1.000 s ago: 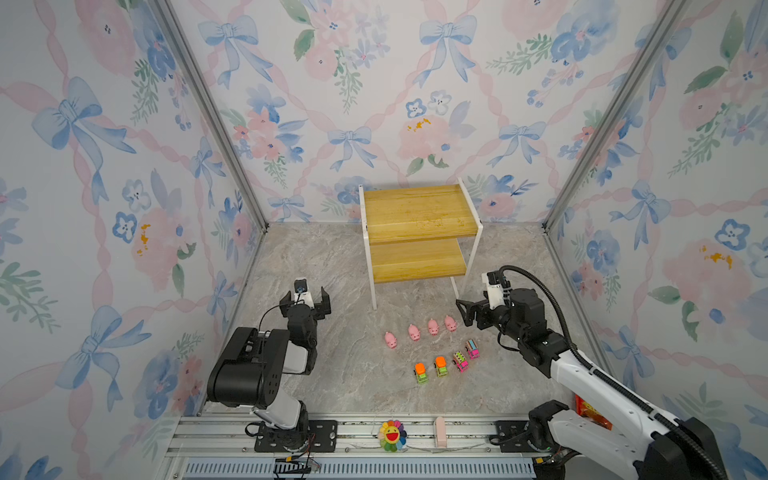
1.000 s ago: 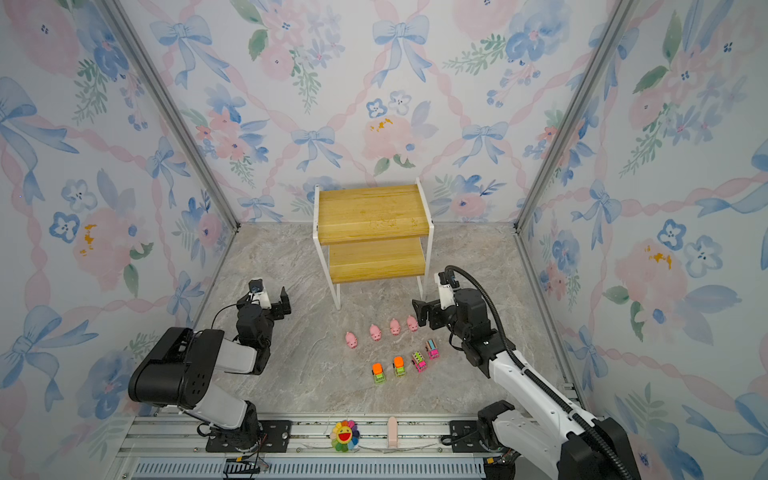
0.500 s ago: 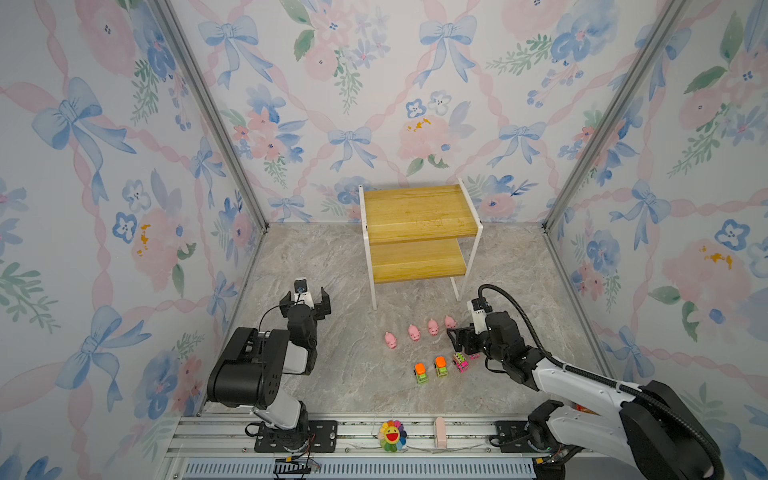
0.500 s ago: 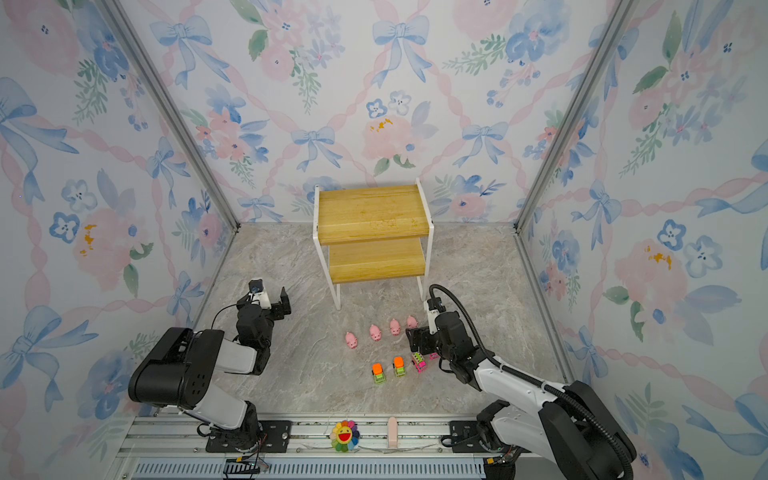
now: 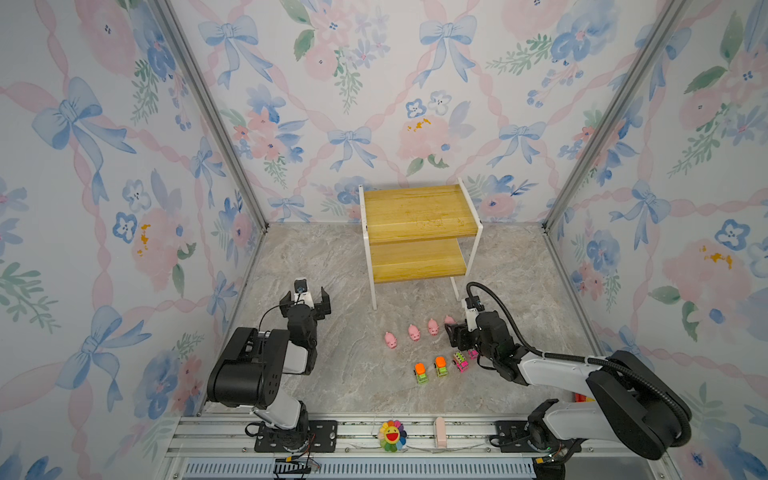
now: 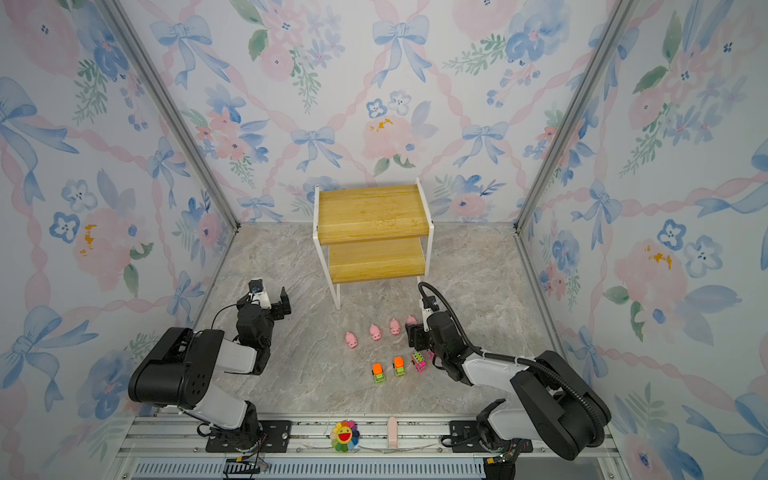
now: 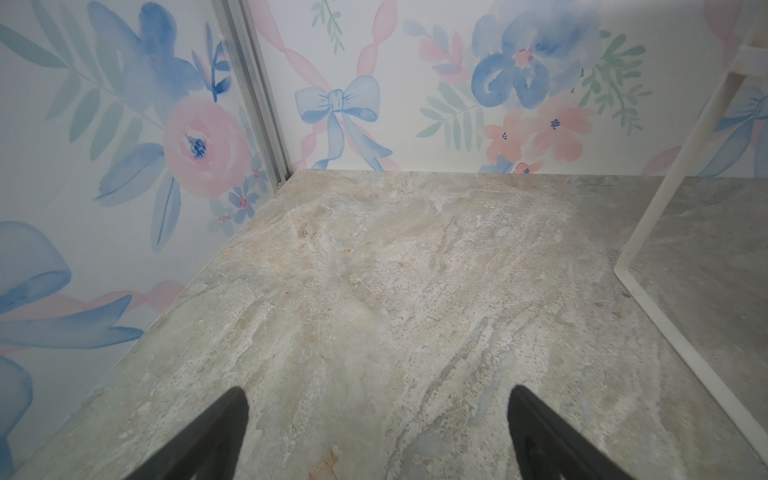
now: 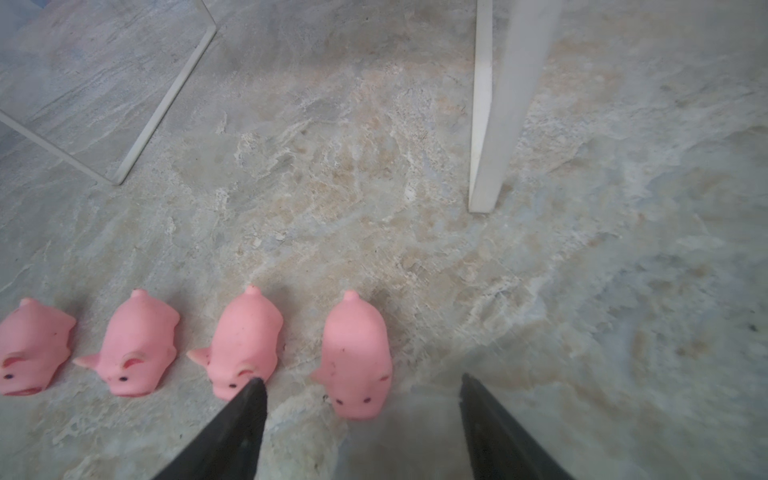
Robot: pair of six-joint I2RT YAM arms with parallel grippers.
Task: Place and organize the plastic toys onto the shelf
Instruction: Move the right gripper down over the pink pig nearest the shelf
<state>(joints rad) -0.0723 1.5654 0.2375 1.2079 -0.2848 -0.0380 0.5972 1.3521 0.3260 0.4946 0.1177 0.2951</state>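
Trucks (image 5: 441,366) show only in top views; wrist views show left end effector (image 7: 378,390) released, right end effector (image 8: 361,378) released astride pig (image 8: 357,345).

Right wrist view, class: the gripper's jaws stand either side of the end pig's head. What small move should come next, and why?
Probably close the right gripper on the pink pig at the row's end. Its head sits between the open jaws, neither finger touches it yet, and the shelf boards are bare, so a grasp seems the step that is due.
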